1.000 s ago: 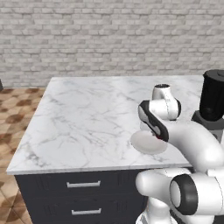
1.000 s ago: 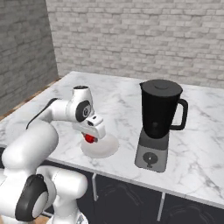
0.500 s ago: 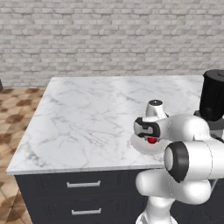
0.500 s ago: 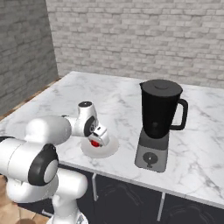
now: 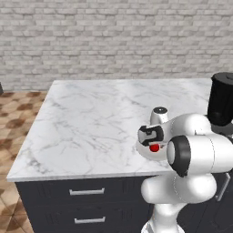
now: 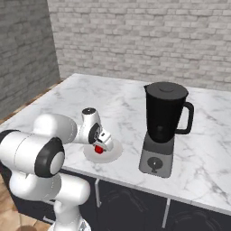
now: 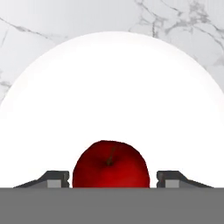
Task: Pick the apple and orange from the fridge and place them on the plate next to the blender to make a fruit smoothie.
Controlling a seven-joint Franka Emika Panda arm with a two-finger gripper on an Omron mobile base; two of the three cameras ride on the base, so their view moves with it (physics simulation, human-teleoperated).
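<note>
The red apple [image 7: 110, 165] rests on the white plate [image 7: 112, 87], which lies on the marble counter just left of the black blender [image 6: 164, 122]. My gripper [image 7: 113, 179] hangs low over the plate with a finger on each side of the apple and a narrow gap showing on both sides, so it is open. From the left base the apple [image 5: 154, 147] sits just under the gripper [image 5: 151, 136], on the plate [image 5: 142, 152]. The right base view has the apple [image 6: 98, 149] on the plate [image 6: 113, 151] below the gripper [image 6: 103, 140]. The orange and the fridge are out of view.
The marble counter [image 5: 91, 123] stretches left and back to a brick wall. The blender [image 5: 222, 102] stands close to the right of the plate. Dark drawers with silver handles [image 5: 86, 191] run below the counter's front edge.
The arm has folded and lowered, bringing the apple down onto the plate. The fingers now stand slightly apart from the apple.
</note>
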